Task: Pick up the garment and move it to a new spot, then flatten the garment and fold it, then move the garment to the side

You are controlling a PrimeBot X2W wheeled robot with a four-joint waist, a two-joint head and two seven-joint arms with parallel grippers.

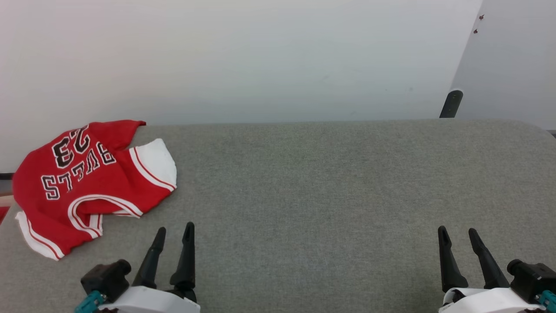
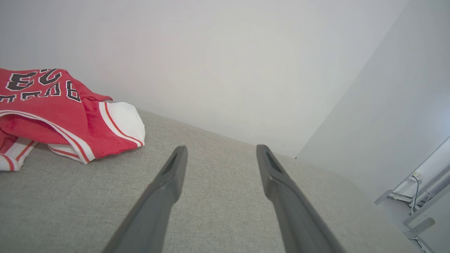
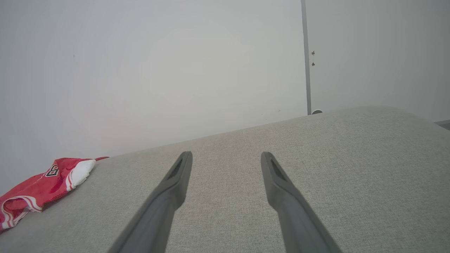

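Nothing is done yet: the garment (image 1: 87, 182) lies crumpled at the far left of the grey surface (image 1: 325, 182), untouched, while the left gripper (image 1: 173, 232) and right gripper (image 1: 457, 233) hover near, jaws apart and empty.

Bright even light, soft faint shadows, sharp focus, wide-angle wrist distortion

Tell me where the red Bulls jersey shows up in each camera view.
Head view: jersey at the left, on the grey surface.
Left wrist view: jersey at the left edge.
Right wrist view: jersey at the lower-left edge.
Shared landmark: the jersey's white sleeve.
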